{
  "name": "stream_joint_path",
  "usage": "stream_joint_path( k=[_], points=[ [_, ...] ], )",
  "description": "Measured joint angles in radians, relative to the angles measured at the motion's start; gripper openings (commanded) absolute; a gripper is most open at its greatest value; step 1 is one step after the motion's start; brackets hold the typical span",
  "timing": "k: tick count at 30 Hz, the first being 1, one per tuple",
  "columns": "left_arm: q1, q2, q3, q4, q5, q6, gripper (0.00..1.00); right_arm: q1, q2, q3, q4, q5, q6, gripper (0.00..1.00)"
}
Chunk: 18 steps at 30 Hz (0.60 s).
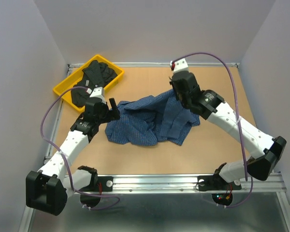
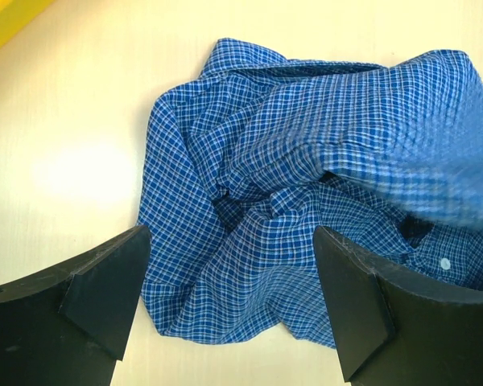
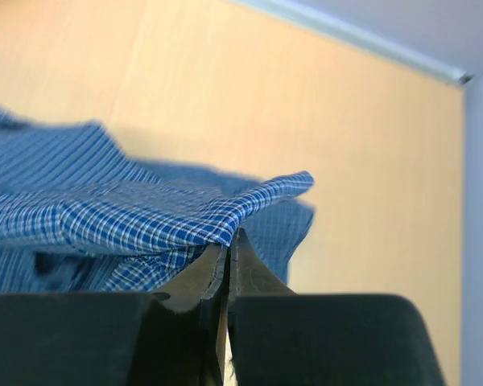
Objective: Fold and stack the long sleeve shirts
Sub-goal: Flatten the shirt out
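Note:
A blue checked long sleeve shirt (image 1: 147, 122) lies crumpled in the middle of the table. Its right part is pulled up toward my right gripper (image 1: 178, 99). In the right wrist view that gripper (image 3: 229, 239) is shut, with a fold of the blue shirt (image 3: 105, 211) pinched at its tips and lifted off the table. My left gripper (image 1: 113, 109) hovers open over the shirt's left edge. Its fingers (image 2: 97, 297) stand wide apart, with the blue cloth (image 2: 306, 161) below and nothing held. A black long sleeve shirt (image 1: 94, 77) lies bunched in the tray.
The yellow tray (image 1: 59, 90) sits at the back left corner of the wooden table (image 1: 217, 150); its corner (image 2: 0, 24) shows in the left wrist view. Grey walls close off the sides and back. A metal rail (image 1: 183, 181) runs along the near edge.

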Motion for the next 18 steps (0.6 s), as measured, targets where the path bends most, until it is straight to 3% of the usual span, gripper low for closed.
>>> stream_joint_path(
  k=[9,16,18],
  points=[
    [0.002,-0.035,-0.013,0.004,-0.004,-0.001,0.94,-0.188,0.224,0.266,0.204,-0.057,-0.278,0.01],
    [0.002,-0.045,-0.013,0.005,-0.005,-0.001,0.94,-0.233,0.389,0.413,0.401,-0.156,-0.443,0.01],
    [0.002,-0.045,-0.013,0.005,-0.005,-0.001,0.94,-0.241,0.435,0.432,0.475,-0.187,-0.476,0.14]
  ],
)
